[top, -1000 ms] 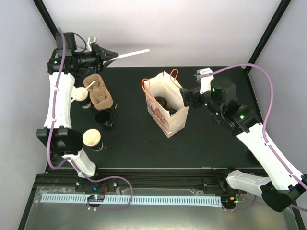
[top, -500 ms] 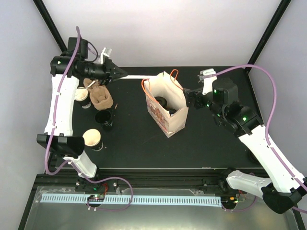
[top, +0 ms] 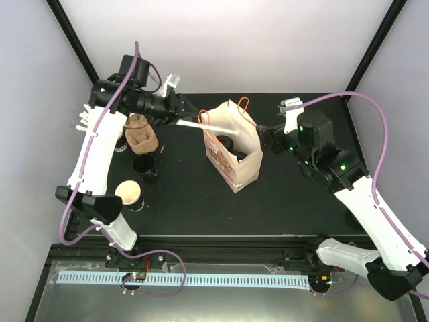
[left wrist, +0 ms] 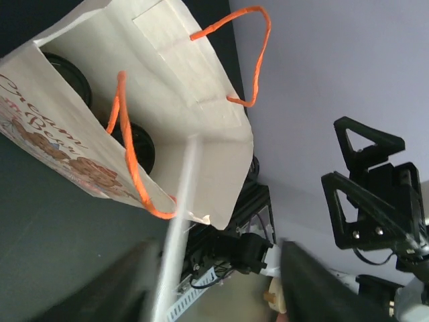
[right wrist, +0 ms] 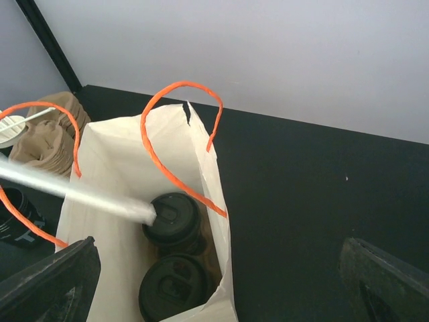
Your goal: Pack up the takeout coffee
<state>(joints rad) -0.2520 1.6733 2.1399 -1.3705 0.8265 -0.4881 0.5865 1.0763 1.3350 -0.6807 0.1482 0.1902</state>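
Two takeout coffee cups with black lids [right wrist: 171, 218] [right wrist: 175, 285] stand inside the white paper bag [top: 236, 161] with orange handles. In the left wrist view their lids [left wrist: 67, 74] [left wrist: 137, 144] show through the bag's mouth. A white stirrer stick [top: 201, 125] slants from my left gripper [top: 184, 114] into the bag, and its tip [right wrist: 144, 213] hangs in the bag's mouth, clear of the lids. In the left wrist view the blurred stick [left wrist: 179, 208] lies beside the left finger [left wrist: 127, 282], with the jaws apart. My right gripper [top: 263, 136] hangs open at the bag's right rim, holding nothing.
Brown pulp carriers [top: 141, 134] are stacked at the table's left. A lidless black cup [top: 145, 164] and a tan-inside open cup [top: 127, 193] stand in front of them. The left arm hides most of a further cup behind it.
My left arm swung from the back left corner to the bag, carrying the stick's tip inside it. Its jaws have parted. The right gripper has barely shifted.
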